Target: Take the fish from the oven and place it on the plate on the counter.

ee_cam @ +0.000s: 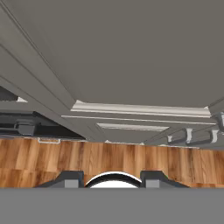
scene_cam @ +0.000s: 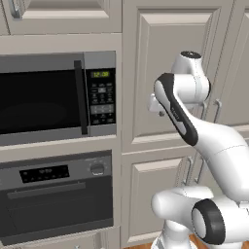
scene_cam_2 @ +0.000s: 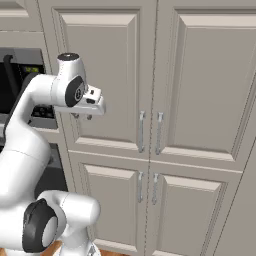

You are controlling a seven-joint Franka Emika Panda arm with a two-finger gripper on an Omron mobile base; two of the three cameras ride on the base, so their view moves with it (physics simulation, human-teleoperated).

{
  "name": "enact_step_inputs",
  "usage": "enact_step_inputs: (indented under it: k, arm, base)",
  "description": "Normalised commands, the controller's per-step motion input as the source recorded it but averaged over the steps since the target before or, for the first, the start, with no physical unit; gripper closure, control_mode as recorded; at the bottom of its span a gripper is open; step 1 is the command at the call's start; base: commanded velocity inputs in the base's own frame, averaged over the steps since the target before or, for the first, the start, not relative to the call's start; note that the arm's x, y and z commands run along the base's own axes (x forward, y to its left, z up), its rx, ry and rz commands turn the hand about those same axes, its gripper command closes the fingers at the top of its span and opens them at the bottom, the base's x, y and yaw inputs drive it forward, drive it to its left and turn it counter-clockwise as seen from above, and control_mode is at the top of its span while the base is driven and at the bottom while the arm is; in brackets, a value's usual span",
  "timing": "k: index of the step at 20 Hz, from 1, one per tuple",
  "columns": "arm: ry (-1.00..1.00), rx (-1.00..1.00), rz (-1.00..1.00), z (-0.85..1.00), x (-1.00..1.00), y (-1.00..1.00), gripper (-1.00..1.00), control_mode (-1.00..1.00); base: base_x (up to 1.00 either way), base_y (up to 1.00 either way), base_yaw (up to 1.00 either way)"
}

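Observation:
The oven (scene_cam: 58, 204) sits low on the left under the microwave, dark grey with a black display strip and a round knob (scene_cam: 97, 169). Its door is shut, so the fish is hidden. The plate and the counter are out of view. My gripper (scene_cam_2: 82, 117) hangs at chest height to the right of the oven, in front of a beige cabinet door, and points down. It also appears beside the arm's elbow (scene_cam: 158, 113). In the hand view its two dark fingertips (ee_cam: 70, 179) stand apart, open, with nothing between them.
A black-windowed microwave (scene_cam: 48, 97) with a keypad is built in above the oven. Tall beige cabinet doors (scene_cam_2: 150, 100) with metal handles (scene_cam_2: 142, 131) cover the wall to the right. Wooden floor (ee_cam: 109, 157) lies below.

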Motion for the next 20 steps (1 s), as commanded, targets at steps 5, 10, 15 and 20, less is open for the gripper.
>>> enact_step_inputs:
  k: [5,10,15,20]
  arm:
    - [-0.08,-0.08,0.00,0.00,-0.07,0.26,-1.00,-1.00]
    - [-0.05,-0.22,0.04,-0.04,-0.17,0.78,-1.00,-1.00]
    - [0.00,-0.15,0.04,-0.13,-0.16,0.72,-1.00,-1.00]
    - [0.01,-0.10,0.03,-0.17,-0.16,0.63,-1.00,-1.00]
  base:
    - [0.00,0.00,0.00]
    - [0.00,0.00,0.00]
    - [0.00,0.00,0.00]
    - [0.00,0.00,0.00]
